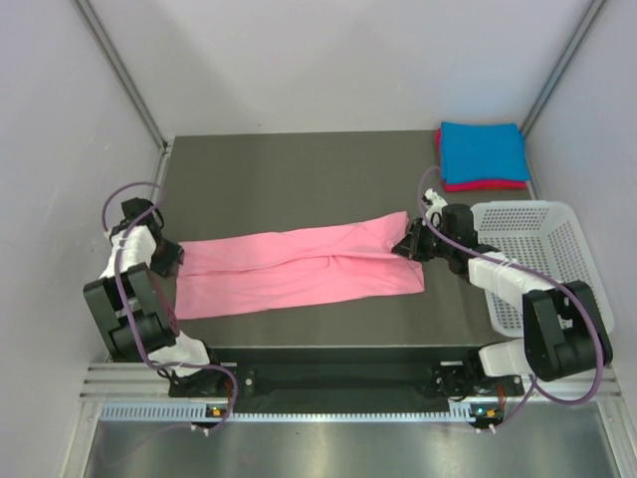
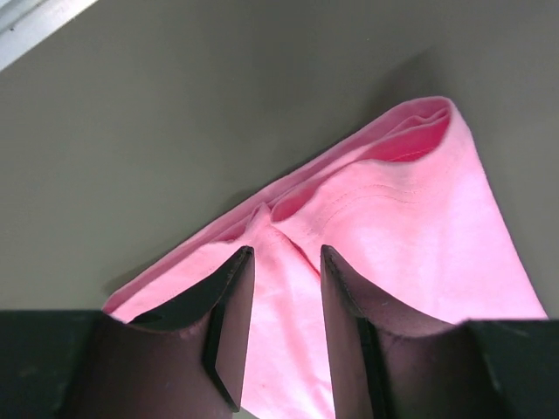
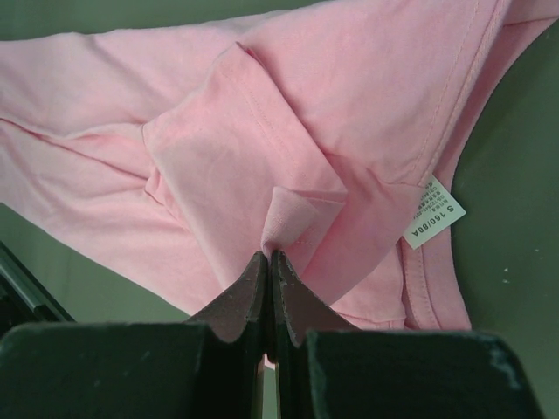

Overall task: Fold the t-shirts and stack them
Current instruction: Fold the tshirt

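The light pink t-shirt [image 1: 299, 269] lies folded lengthwise into a long band across the dark table [image 1: 299, 169]. At its left end my left gripper [image 1: 171, 257] stands open, its fingers [image 2: 231, 305] straddling the cloth [image 2: 419, 227] just inside the folded edge. My right gripper [image 1: 406, 246] is at the right end, near the collar. It is shut on a small pinch of the pink cloth [image 3: 306, 105], which puckers up at the tips [image 3: 271, 255]. A folded bright blue t-shirt [image 1: 483, 149] rests on a folded magenta-red one [image 1: 488, 185] at the back right corner.
A white mesh basket [image 1: 523, 206] stands at the right edge of the table, beside my right arm. A white size label [image 3: 434, 218] sticks out of the pink shirt's collar. Grey walls close in the table on the left, right and back.
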`<state>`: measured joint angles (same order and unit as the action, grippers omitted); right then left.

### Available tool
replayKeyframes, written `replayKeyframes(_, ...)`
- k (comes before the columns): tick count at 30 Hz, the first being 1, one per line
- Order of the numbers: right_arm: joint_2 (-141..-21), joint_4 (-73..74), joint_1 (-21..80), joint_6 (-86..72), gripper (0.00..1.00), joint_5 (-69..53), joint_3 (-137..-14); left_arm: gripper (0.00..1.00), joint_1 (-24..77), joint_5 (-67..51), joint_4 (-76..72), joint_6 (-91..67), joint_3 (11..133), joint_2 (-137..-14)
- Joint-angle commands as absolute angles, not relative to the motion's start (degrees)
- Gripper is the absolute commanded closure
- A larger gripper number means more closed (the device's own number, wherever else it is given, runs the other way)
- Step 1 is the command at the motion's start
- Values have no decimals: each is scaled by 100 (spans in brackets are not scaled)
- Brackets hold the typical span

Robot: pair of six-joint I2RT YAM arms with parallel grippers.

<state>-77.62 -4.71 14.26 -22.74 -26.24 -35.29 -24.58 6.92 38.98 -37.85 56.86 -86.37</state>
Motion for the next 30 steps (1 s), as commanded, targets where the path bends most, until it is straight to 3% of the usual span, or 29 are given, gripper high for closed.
replayKeyframes(1, -7673, -756, 1503, -2347, 100, -2760, -3568, 59, -2478, 747, 3709, -3990, 5625, -8771)
replayKeyframes(19, -7682, -659, 1529, -2285, 100, -2663, -3665, 65, -2470, 580, 3462, -4157, 5660, -9237)
replayKeyframes(30, -7585, -554, 1547, -2224, 100, -2558, -3683, 66, -2470, 844, 3841, -4692, 5977, -8860)
